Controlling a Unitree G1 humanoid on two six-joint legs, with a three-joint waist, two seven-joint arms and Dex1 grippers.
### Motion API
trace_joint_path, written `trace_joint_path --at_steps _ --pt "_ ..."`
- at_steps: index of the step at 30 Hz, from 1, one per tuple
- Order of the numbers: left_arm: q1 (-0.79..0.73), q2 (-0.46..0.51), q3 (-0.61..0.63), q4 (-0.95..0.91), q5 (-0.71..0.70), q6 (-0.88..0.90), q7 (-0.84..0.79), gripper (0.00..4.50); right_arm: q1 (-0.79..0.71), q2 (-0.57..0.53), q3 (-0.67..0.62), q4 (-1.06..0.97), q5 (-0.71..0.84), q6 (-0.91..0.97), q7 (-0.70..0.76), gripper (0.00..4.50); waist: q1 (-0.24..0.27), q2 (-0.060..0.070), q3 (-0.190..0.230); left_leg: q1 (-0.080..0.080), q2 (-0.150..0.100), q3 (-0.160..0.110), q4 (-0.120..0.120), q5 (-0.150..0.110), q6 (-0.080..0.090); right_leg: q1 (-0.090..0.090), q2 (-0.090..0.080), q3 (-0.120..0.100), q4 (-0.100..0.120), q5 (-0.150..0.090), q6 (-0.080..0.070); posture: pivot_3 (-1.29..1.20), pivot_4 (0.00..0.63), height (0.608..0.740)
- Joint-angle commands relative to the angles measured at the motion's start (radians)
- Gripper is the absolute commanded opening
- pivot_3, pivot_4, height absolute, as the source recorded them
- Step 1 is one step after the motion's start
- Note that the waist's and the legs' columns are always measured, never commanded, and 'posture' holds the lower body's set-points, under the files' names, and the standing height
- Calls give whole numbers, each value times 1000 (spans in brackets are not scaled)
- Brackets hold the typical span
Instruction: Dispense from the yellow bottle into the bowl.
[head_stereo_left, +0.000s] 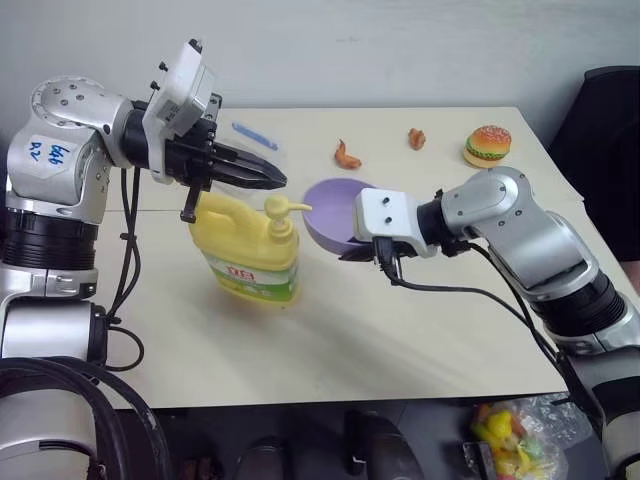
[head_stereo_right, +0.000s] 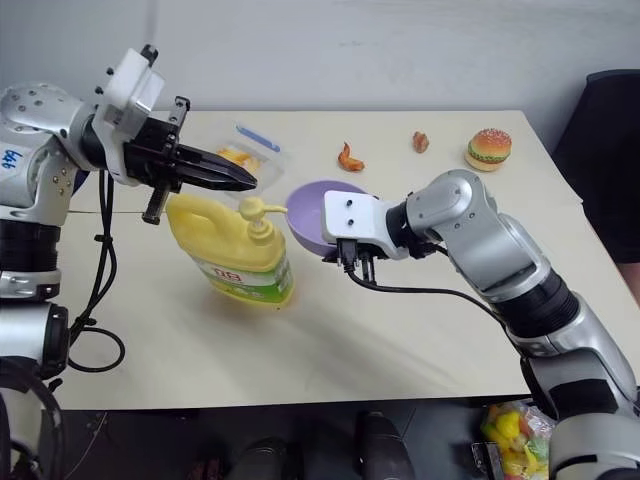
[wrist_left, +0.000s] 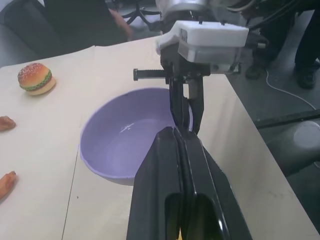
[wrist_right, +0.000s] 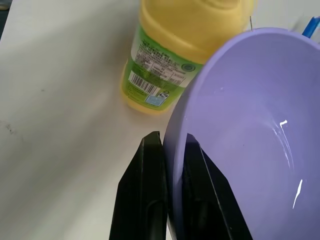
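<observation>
Jaws of right gripper pinch bowl rim.

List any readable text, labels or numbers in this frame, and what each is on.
Yellow bottle front label: red lettering, blurred, unreadable.
Bottle back label, right wrist view: fine print and barcode, too small to read.
Sticker on left arm: blue handwriting, not legible.
Bowl: no text.

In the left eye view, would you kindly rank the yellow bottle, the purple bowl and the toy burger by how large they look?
1. Yellow bottle.
2. Bowl, partly hidden by the right gripper.
3. Toy burger, clearly smallest, though farthest from the camera.
</observation>
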Motion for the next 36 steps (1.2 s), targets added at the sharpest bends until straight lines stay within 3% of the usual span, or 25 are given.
trace_joint_path --at_steps 1,19,36 --pt "0 11 26 -27 -7 6 -34 14 -34 -2 -28 -45 6 1 18 0 0 0 0 0 0 0 0 0 0 0 0 0 0 0 0 0 150 740" --pt "17 -69 7 13 73 -73 16 14 -91 15 -45 -76 46 39 48 0 1 0 0 0 -1 -2 1 0 2 1 -3 -2 2 0 0 0 150 740" --pt "121 -37 -72 -14 192 -169 -2 14 -102 5 -43 -90 48 39 72 0 0 1 -1 3 0 -2 1 0 2 5 -4 -2 2 0 0 0 150 740"
